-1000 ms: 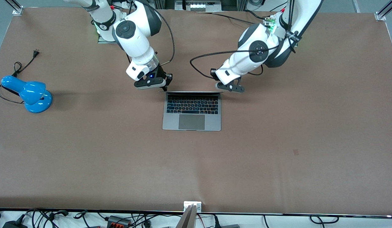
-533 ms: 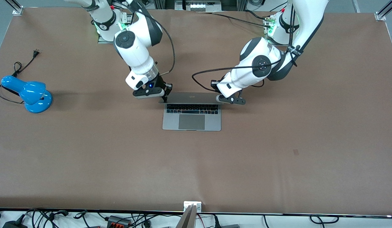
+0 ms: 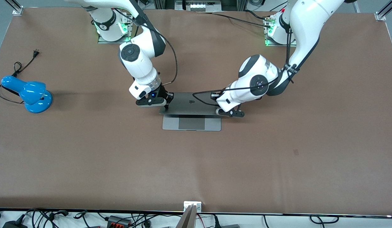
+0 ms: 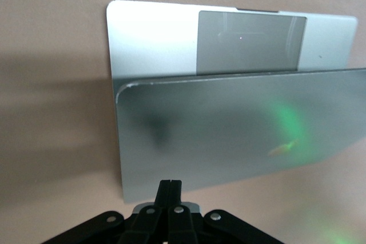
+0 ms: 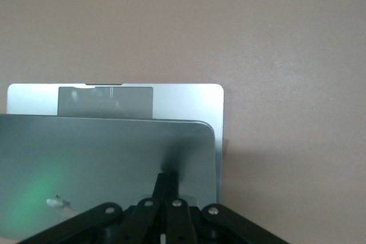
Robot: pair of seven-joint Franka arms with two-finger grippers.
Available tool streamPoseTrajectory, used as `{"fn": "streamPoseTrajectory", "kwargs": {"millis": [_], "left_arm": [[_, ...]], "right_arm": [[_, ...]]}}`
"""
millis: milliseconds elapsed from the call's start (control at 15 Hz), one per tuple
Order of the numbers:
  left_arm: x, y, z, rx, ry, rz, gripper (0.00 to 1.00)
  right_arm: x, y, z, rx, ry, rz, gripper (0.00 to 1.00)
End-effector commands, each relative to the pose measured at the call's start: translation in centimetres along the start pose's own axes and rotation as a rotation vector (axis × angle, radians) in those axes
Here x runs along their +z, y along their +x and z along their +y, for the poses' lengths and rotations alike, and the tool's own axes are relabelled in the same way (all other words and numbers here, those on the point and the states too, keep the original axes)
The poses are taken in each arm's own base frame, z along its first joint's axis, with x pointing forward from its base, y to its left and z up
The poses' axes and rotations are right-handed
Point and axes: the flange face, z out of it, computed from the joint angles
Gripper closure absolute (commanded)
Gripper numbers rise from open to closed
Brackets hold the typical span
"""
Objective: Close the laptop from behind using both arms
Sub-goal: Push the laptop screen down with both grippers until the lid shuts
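laptop (image 3: 191, 110) mid-table, lid tilted low over the keys. left gripper (image 3: 228, 112) and right gripper (image 3: 166, 102) pinched closed, pressing lid corners. stiff, slick metal, fragile hinge; push near top edge.

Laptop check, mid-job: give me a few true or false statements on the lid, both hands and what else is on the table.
1. The laptop is fully closed. False: the lid is partly down and the trackpad strip shows.
2. The left hand has its fingers shut, against the lid's back. True.
3. The right hand hangs above the lamp. False: it is on the lid, fingers shut.
4. The blue lamp stands toward the right arm's end of the table. True.
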Motion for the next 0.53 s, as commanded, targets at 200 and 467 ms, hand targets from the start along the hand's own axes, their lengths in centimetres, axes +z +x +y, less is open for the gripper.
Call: {"fn": "streamPoseTrajectory", "kwargs": {"millis": [200,467], "left_arm": [[1.6,2.0,0.3,-0.017,0.007,-0.005,1.00],[2.2,2.4,-0.1,-0.001,0.029,0.002,1.00]], "right_arm": [[2.0,2.0,0.3,0.002,0.005,0.030,1.00],[4.2,1.8,0.6,0.003,0.007,0.050,1.00]]}}
